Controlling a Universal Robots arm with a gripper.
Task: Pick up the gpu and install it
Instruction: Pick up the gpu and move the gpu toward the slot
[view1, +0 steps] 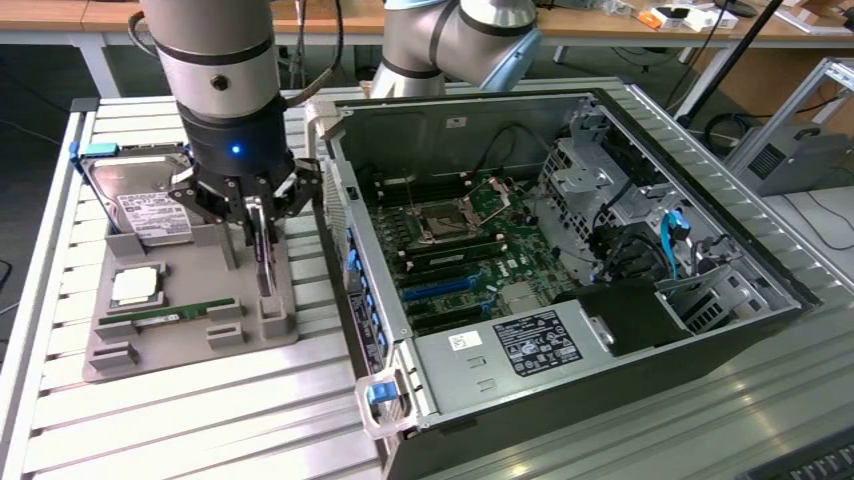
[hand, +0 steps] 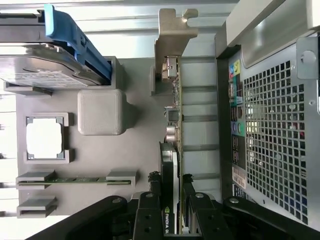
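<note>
The gpu (view1: 266, 275) stands on its long edge along the grey holder tray (view1: 187, 262) side that faces the computer case. In the wrist view the gpu (hand: 174, 125) runs edge-on, with its silver end bracket (hand: 172, 35) at the far end. My gripper (view1: 262, 248) comes straight down over the card's middle. In the wrist view my gripper (hand: 171, 179) has one black finger on each face of the card, shut on it. Whether the card has left its holder posts I cannot tell.
The open computer case (view1: 350, 230) lies at the exterior view's right, its motherboard with blue slots (view1: 434, 290) facing up. The tray (hand: 125, 150) also holds a hard drive (view1: 140, 200) in a blue frame, a processor (view1: 136, 285) and a green memory stick (view1: 167, 318). The case's perforated rear wall (hand: 275, 125) stands close beside the card.
</note>
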